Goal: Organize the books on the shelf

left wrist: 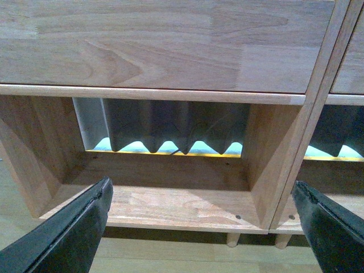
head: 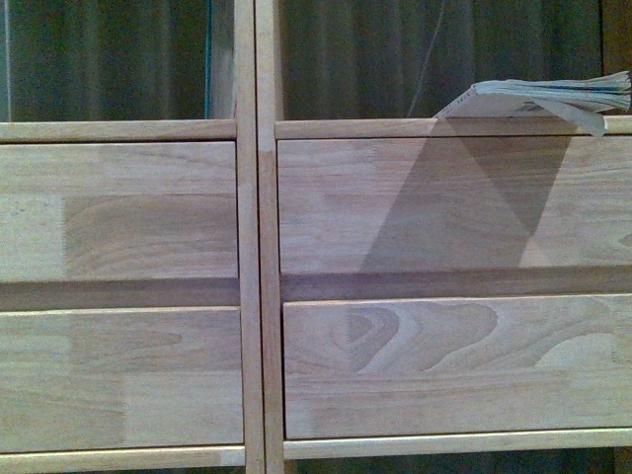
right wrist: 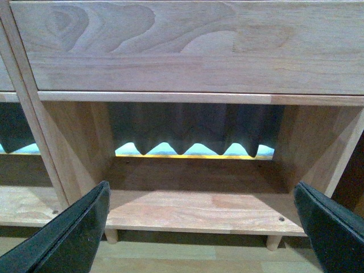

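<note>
The light-wood shelf (head: 255, 247) fills the front view, with its central divider and four plain drawer fronts. A thin pale book (head: 548, 99) lies flat on the ledge above the upper right drawer, its pages fanned and overhanging the edge. A thin teal strip, perhaps a book spine (head: 209, 59), stands in the upper left compartment beside the divider. Neither arm shows in the front view. My left gripper (left wrist: 202, 207) is open before the bottom left compartment, nothing between its fingers. My right gripper (right wrist: 202, 207) is open before the bottom right compartment, also holding nothing.
Dark curtain (right wrist: 193, 128) hangs behind the open-backed bottom compartments, with bright light along its hem. Short peg legs (right wrist: 273, 242) lift the shelf off a pale wood floor (left wrist: 170, 256). The divider post (left wrist: 296, 165) separates the two bottom compartments.
</note>
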You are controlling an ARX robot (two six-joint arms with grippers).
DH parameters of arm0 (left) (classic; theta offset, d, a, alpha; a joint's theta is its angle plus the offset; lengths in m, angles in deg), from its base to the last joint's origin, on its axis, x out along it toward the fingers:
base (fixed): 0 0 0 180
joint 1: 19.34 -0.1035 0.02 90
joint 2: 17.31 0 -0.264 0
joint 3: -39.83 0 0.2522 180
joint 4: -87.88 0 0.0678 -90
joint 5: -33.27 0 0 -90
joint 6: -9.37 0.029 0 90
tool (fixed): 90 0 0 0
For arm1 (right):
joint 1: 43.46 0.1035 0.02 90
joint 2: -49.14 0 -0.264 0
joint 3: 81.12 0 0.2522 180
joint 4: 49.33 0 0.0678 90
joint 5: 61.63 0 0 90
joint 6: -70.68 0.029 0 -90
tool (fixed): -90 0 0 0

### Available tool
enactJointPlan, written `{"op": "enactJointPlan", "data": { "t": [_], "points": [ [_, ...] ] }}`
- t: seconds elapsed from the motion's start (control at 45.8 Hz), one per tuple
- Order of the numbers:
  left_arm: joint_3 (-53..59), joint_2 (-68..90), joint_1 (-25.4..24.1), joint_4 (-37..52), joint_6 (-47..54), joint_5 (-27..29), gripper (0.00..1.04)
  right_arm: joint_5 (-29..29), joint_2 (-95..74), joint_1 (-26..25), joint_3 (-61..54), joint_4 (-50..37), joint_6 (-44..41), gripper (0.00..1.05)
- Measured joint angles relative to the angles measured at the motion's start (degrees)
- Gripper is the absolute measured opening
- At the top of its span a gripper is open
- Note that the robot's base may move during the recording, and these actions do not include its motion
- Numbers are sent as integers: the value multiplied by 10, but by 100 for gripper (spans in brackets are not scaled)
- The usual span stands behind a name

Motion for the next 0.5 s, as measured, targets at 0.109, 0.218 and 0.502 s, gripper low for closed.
{"op": "enactJointPlan", "data": {
  "t": [0.109, 0.218, 0.502],
  "points": [
    [0, 0, 0, 0, 0, 0, 97, 0, 0, 0, 0, 0, 0, 98],
    [0, 0, 0, 0, 0, 0, 97, 0, 0, 0, 0, 0, 0, 98],
    [0, 0, 0, 0, 0, 0, 97, 0, 0, 0, 0, 0, 0, 98]
  ]
}}
